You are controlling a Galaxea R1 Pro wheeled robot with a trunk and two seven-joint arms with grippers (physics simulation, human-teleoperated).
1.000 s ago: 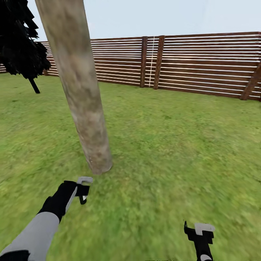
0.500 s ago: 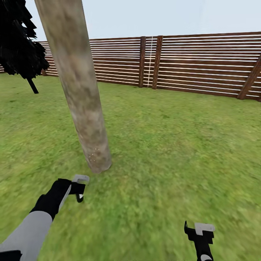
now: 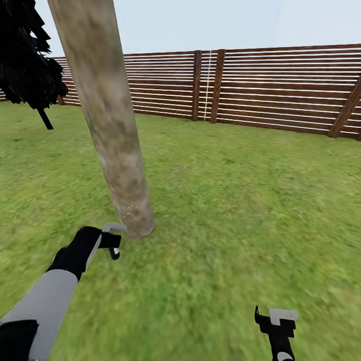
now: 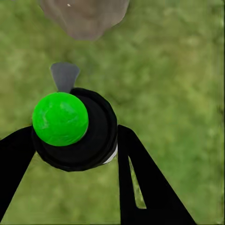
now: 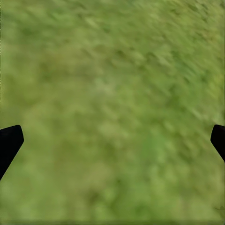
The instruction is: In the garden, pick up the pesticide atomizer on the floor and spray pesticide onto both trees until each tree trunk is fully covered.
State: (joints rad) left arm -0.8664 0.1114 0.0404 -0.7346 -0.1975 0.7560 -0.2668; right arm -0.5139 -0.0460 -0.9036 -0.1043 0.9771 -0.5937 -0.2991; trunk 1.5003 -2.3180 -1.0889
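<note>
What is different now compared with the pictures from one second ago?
The left gripper, shut on the atomizer, moved forward to the foot of the tree trunk. White specks of pesticide appeared low on the bark. The right gripper, open over the grass, kept its place.

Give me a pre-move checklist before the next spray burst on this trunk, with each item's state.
1. Atomizer held between the left gripper's fingers: ok.
2. Nozzle aimed toward the tree trunk base: ok.
3. White pesticide specks on the trunk: only a small low patch, so coverage not ok.
4. Upper trunk sprayed: no specks visible there, not ok.
5. Right gripper open over grass, holding nothing: ok.
6. Second tree's state: cannot tell.
</note>
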